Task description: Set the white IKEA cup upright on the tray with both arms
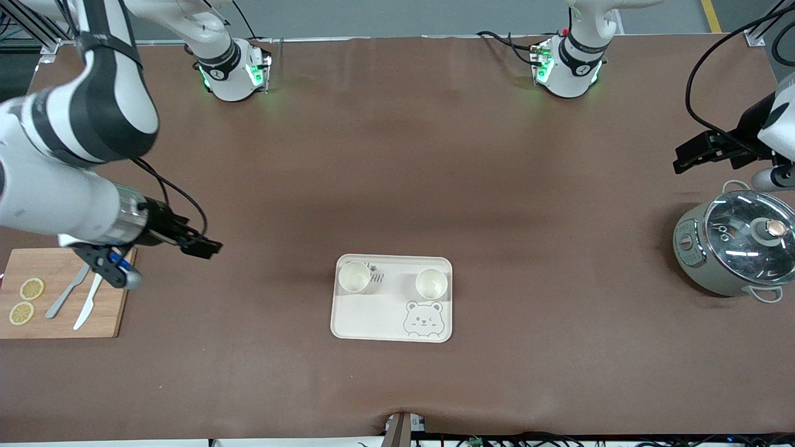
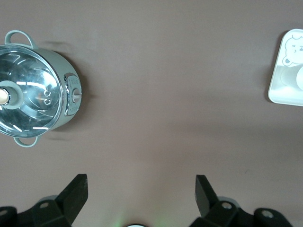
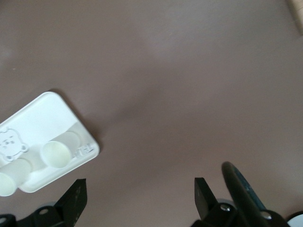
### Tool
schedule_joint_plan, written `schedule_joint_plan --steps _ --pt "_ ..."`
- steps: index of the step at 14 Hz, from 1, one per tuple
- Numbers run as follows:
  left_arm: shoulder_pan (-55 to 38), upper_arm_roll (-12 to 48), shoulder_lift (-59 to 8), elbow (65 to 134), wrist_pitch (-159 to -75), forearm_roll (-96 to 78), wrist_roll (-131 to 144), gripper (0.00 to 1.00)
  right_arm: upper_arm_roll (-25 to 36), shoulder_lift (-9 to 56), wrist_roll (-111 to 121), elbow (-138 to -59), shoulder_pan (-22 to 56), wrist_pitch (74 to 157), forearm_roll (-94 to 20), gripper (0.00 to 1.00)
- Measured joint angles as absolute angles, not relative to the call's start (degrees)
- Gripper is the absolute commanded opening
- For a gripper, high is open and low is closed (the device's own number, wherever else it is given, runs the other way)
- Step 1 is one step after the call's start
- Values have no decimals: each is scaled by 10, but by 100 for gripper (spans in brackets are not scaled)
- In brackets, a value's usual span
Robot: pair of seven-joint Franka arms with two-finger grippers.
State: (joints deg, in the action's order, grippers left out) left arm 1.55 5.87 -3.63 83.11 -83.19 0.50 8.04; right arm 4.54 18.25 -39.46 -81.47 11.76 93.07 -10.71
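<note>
In the front view the tray (image 1: 392, 298) lies near the middle of the table with two white cups standing upright on it, one (image 1: 354, 277) toward the right arm's end and one (image 1: 431, 283) toward the left arm's end, both in the half of the tray farther from the front camera, above the bear drawing. Judging by that, the placing looks done and both arms are pulling clear; what is left is probably only to park. The right gripper (image 1: 199, 247) hangs off a low, bent arm over the bare table beside the wooden cutting board (image 1: 105, 310), which carries lemon slices (image 1: 26, 301) and cutlery (image 1: 53, 310); its jaws are hard to read here. The left gripper (image 1: 699, 151) hovers at the left arm's end of the table, beside the lidded pot (image 1: 736, 242). In the left wrist view the left gripper (image 2: 141, 189) shows its fingers (image 2: 75, 189) spread wide with nothing between them, the pot (image 2: 35, 97) and a corner of the tray (image 2: 279, 80) below. In the right wrist view the right gripper (image 3: 139, 194) is likewise spread and empty, looking down at the tray (image 3: 47, 116) with both cups (image 3: 56, 153) upright on it.
</note>
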Motion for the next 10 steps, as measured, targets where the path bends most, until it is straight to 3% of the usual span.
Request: schedule_joint_plan --steps 5,10 --pt "15 61 -7 854 -834 5 82 100 45 79 -279 -908 95 928 -63 100" --pt "16 61 4 866 -842 5 95 100 45 22 -126 -916 28 872 -61 100"
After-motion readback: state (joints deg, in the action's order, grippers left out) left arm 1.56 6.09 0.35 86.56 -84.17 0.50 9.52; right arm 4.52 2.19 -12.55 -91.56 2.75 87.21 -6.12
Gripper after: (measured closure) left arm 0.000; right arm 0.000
